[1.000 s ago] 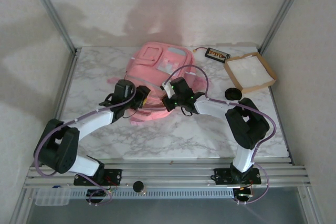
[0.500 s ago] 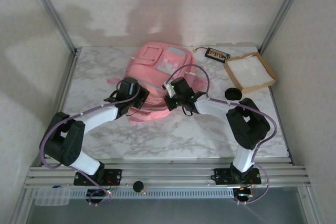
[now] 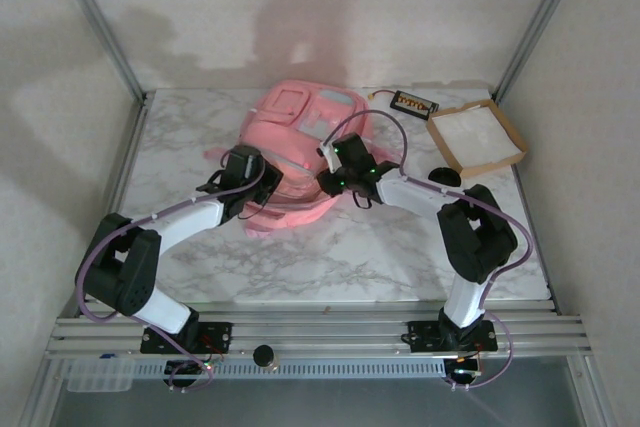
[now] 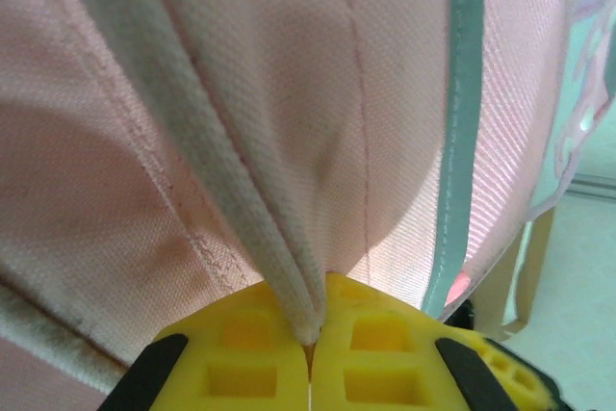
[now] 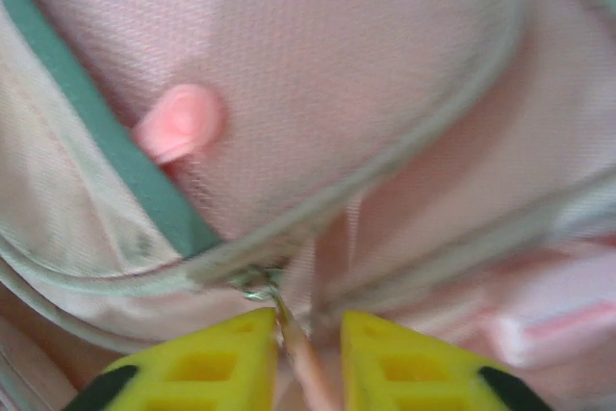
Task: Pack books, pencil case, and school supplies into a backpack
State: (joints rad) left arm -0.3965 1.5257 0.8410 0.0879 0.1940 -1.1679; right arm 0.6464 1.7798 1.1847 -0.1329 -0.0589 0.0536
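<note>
The left gripper is pinching tight a piped seam at the backpack's 7 o'clock edge. The right gripper, at 5 o'clock, is standing slightly parted around a zip pull. The backpack is lying mid-table, pockets up, its long axis pointing toward 12 o'clock.

The backpack is puffy and pink. It lies slumped at the far middle of the marble table, front face up, with a square pocket at its far end and a pale grey-blue patch beside it. Close up, its woven pink fabric bulges in soft folds, edged with teal piping and a grey-white seam ridge. A metal zip slider sits on the zip line, near a rounded pink tab. A small flat dark thing with orange marks lies apart, past its far right corner.
</note>
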